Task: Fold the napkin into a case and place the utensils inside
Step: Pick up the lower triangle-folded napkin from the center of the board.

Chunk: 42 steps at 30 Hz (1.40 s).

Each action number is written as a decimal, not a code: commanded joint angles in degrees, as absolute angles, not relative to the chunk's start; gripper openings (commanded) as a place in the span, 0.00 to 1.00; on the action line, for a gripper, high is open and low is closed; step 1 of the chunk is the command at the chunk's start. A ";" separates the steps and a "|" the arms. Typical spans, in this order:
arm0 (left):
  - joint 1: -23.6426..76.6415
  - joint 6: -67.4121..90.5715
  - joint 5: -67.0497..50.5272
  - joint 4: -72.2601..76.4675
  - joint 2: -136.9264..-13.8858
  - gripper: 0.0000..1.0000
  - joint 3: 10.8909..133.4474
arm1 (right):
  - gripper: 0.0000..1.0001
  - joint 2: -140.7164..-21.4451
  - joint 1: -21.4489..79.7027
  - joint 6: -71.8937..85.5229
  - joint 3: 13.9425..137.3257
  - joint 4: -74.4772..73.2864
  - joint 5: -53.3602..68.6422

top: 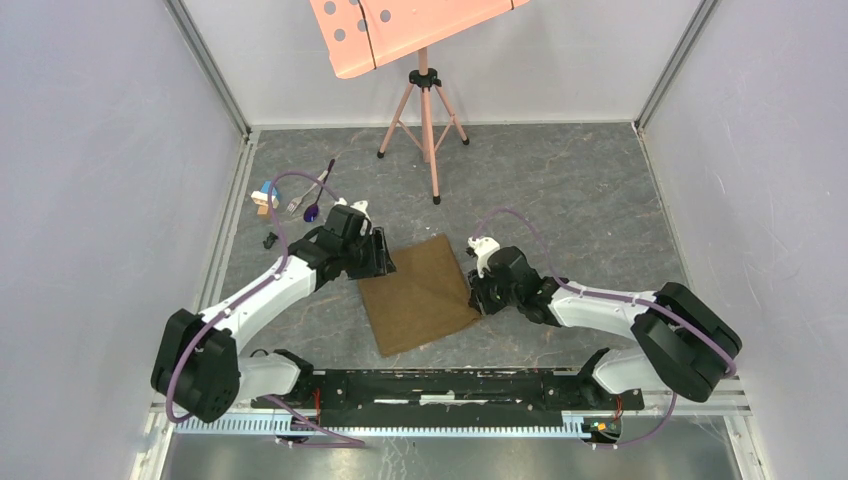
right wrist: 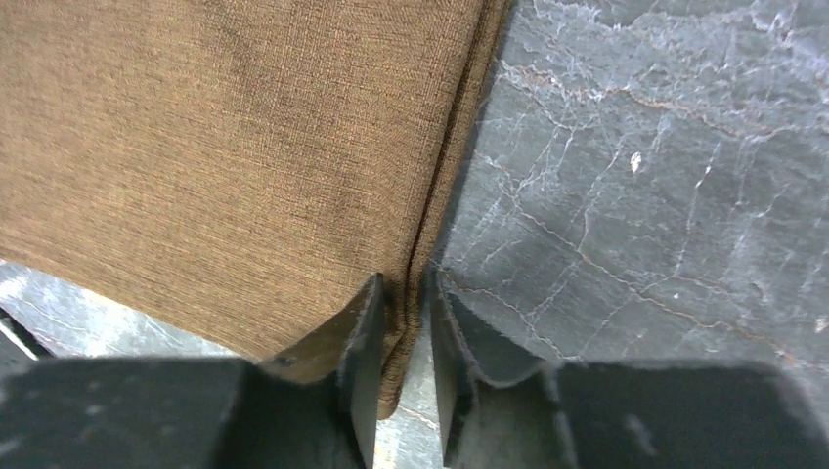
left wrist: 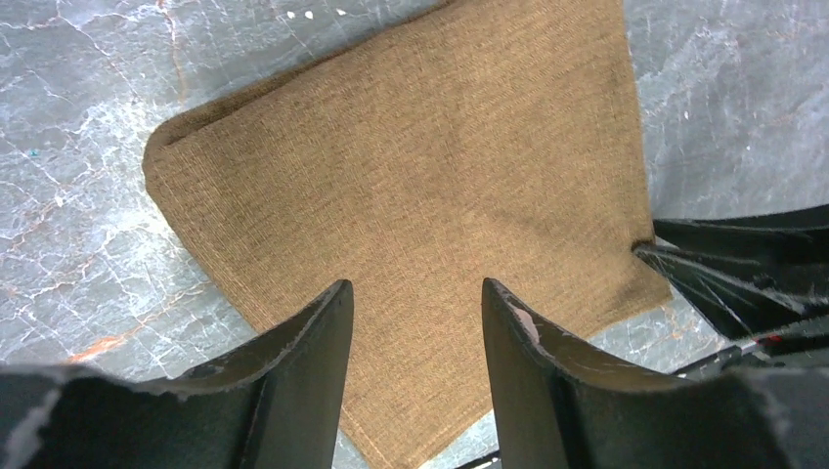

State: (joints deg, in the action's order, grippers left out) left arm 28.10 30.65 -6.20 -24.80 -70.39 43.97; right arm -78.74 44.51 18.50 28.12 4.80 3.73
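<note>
The olive-brown napkin [top: 420, 292] lies flat mid-table, doubled, with a layered edge on its right side [right wrist: 445, 176]. My left gripper [top: 385, 255] is open and empty; its fingers hover above the cloth near its upper-left edge [left wrist: 415, 293]. My right gripper [top: 478, 292] is opening at the napkin's layered right edge near a corner [right wrist: 403, 288]; its dark fingers also show in the left wrist view [left wrist: 743, 264]. The silver fork [top: 297, 205] and the purple-bowled spoon [top: 312, 211] lie together at the far left, behind the left gripper.
A small blue, white and tan toy block [top: 264, 197] and a tiny black piece [top: 270, 240] lie by the left wall. A pink tripod stand [top: 427, 110] with a pink board stands at the back centre. Walls enclose the marbled grey table.
</note>
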 commanded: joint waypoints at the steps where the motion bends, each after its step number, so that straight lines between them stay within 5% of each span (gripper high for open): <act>1: 26.79 32.89 -6.20 -19.60 -72.32 0.57 43.72 | 0.36 -77.65 44.11 16.64 26.25 -3.19 3.64; 11: 25.09 32.52 -7.53 -17.23 -76.70 0.54 43.60 | 0.44 -73.77 46.14 17.39 23.00 -4.10 5.24; 17: 24.39 31.81 -7.17 -17.22 -77.66 0.50 43.26 | 0.23 -71.24 46.11 16.89 21.73 -5.00 0.37; 20: 23.94 31.63 -6.99 -17.27 -78.43 0.45 43.17 | 0.21 -70.80 46.14 16.74 24.14 -4.32 0.72; 24: 23.69 32.10 -6.80 -16.93 -78.62 0.37 43.07 | 0.42 -73.41 43.86 16.81 30.55 -0.87 5.23; 31: 22.41 32.47 -3.16 -18.26 -77.93 0.33 42.40 | 0.58 -87.07 36.31 18.15 41.26 8.47 16.94; 42: 18.94 33.60 -3.34 -15.43 -78.68 0.28 39.73 | 0.57 -102.49 33.30 17.09 53.46 9.32 16.50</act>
State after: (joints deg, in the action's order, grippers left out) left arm 19.84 31.03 -4.56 -18.68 -78.59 40.77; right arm -100.18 34.28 17.72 49.60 7.49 16.10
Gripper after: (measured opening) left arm 0.286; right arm 0.585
